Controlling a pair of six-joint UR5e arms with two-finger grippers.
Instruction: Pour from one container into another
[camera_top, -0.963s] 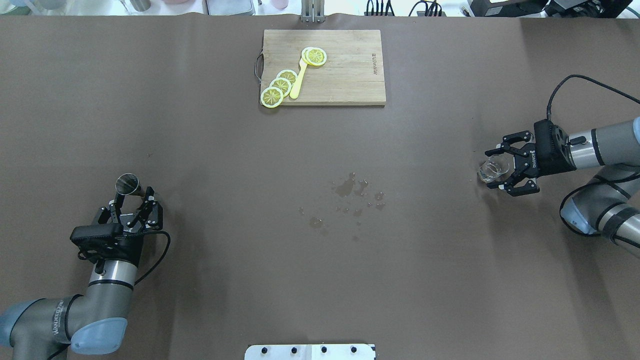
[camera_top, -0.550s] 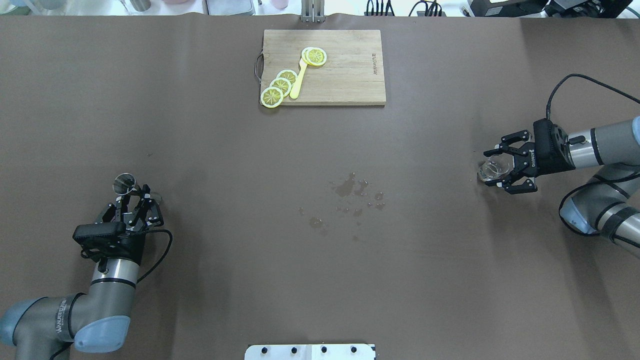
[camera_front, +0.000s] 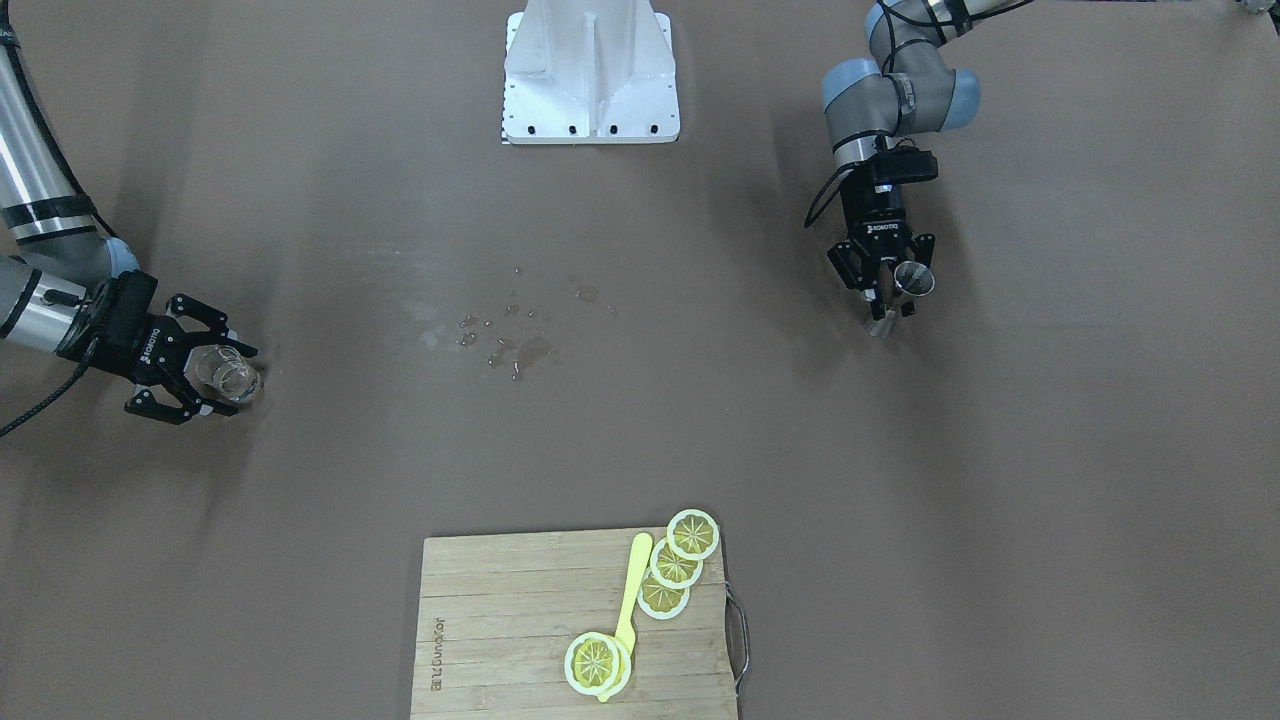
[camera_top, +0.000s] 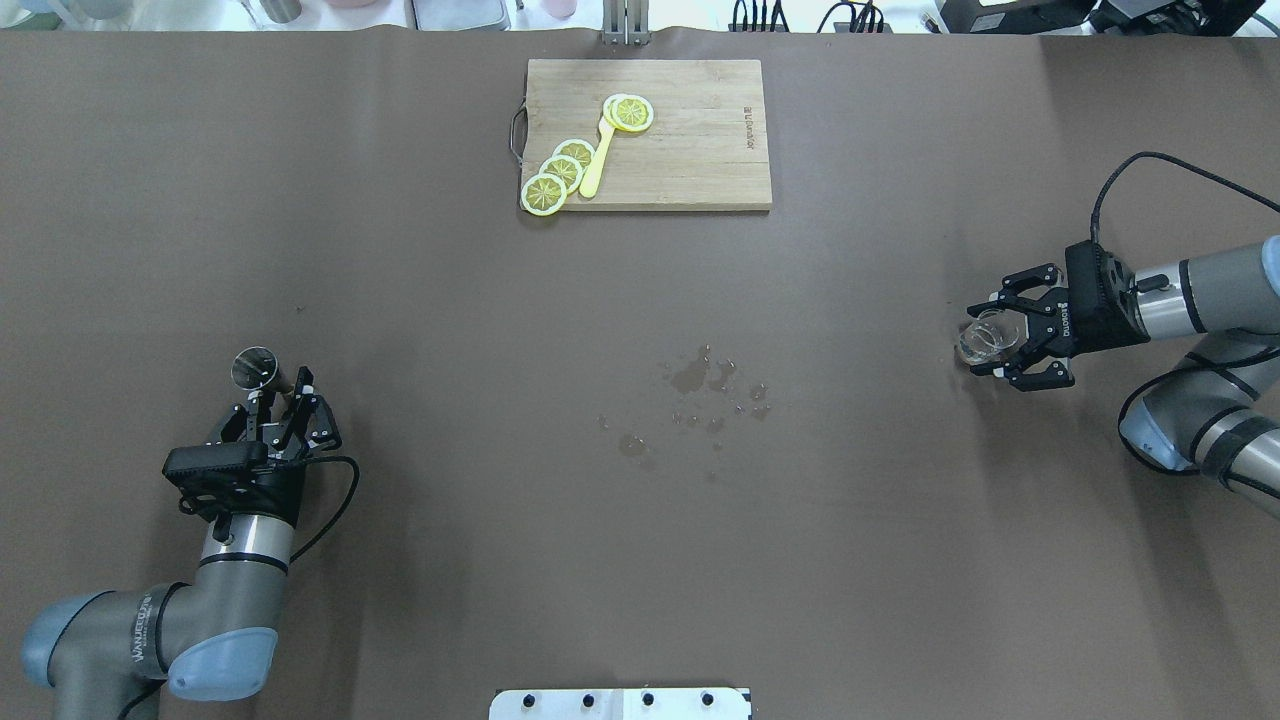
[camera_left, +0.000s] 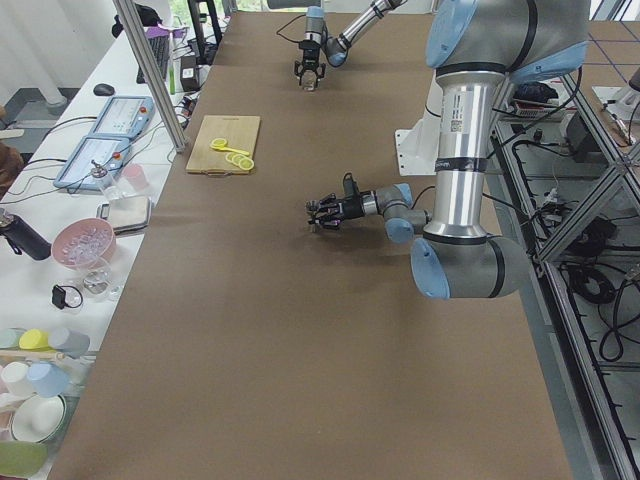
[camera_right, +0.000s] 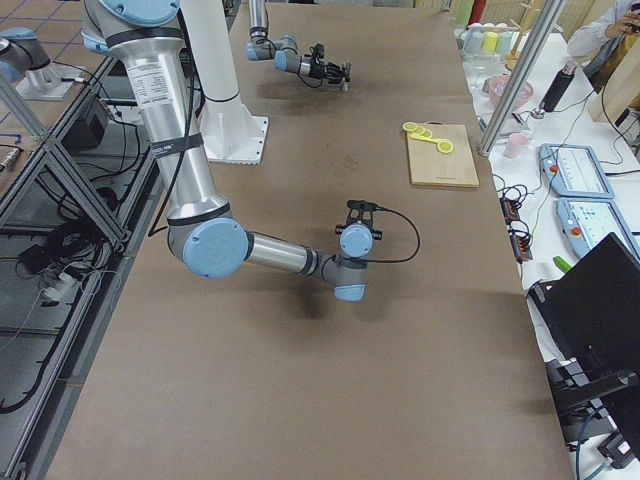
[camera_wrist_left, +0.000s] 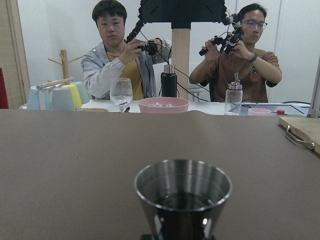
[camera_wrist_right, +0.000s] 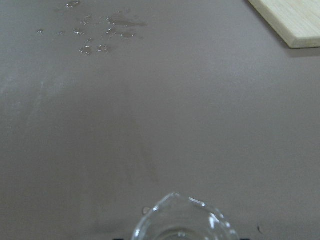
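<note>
The steel hourglass jigger (camera_top: 255, 367) stands upright at the table's near left, and its open cup fills the bottom of the left wrist view (camera_wrist_left: 182, 192). My left gripper (camera_top: 280, 393) is closing on the jigger at its waist, seen from across the table too (camera_front: 885, 295). At the far right the small clear glass cup (camera_top: 980, 340) with a pouring lip sits low over the table. My right gripper (camera_top: 992, 336) reaches in sideways and is shut on the cup. The cup's rim shows at the bottom of the right wrist view (camera_wrist_right: 182, 222).
A wooden cutting board (camera_top: 700, 150) at the back centre carries lemon slices (camera_top: 560, 170) and a yellow utensil (camera_top: 597, 160). Water drops (camera_top: 700, 380) lie on the brown table mid-way between the arms. The robot's white base plate (camera_top: 620, 703) is at the near edge.
My left gripper, open around the jigger a second ago, is closing on its waist, and the arm has shifted slightly right. The right gripper and cup have hardly moved.
</note>
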